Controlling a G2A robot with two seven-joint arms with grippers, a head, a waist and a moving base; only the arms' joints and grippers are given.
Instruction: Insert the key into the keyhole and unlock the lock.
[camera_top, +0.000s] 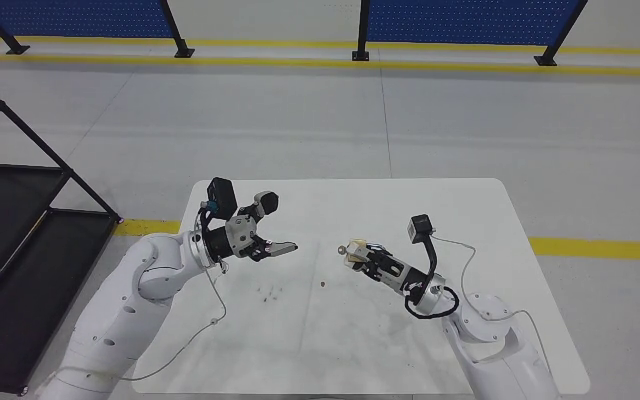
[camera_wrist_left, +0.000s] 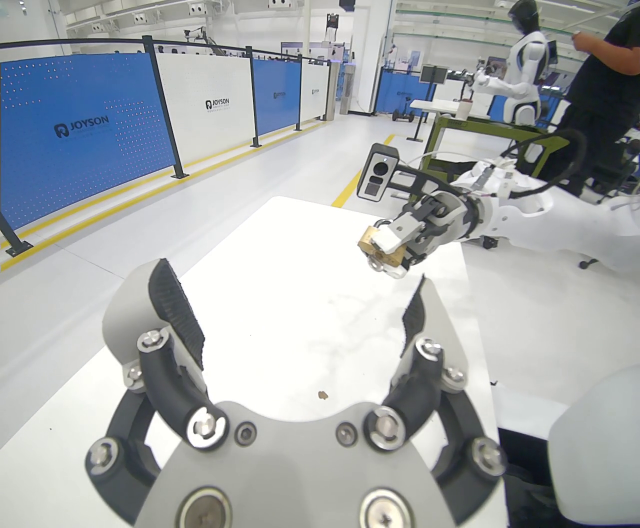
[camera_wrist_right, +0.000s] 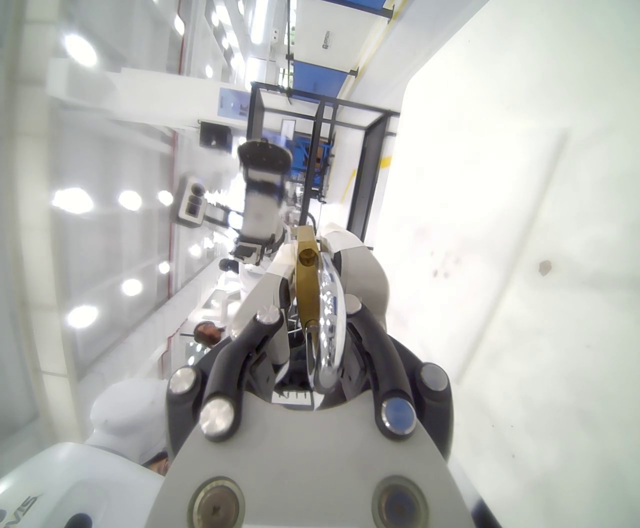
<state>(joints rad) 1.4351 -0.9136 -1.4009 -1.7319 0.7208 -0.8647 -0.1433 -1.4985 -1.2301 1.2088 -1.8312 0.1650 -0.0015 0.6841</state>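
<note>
While the right pincer (camera_top: 356, 256) is clamped on the small brass padlock with a silver metal shackle (camera_top: 349, 252), holding it above the white bench (camera_top: 450, 215) a little right of centre, the left pincer (camera_top: 280, 224) hangs left of centre. It is spread wide, with nothing between its black ribbed pads (camera_wrist_left: 175, 310). The two face each other across a stretch of bench, near but apart.

From the right wrist, the padlock sits edge-on between the fingers, with one narrow brass face turned out toward the left arm. A round mark on that face may be a hole for the shackle, though I cannot be sure. A few dark specks (camera_top: 270, 292) lie on the bench just nearer than the left pincer. They are too small for any of them to be the key.

As I judge it, the step in hand is past insertion: the padlock is gripped with the key already in it, and the free pincer carries nothing.

The next move calls for the right pincer to move the padlock back and lower. The blade is already in the keyhole. The right pincer must hold firm so the padlock does not twist when the key is turned.
</note>
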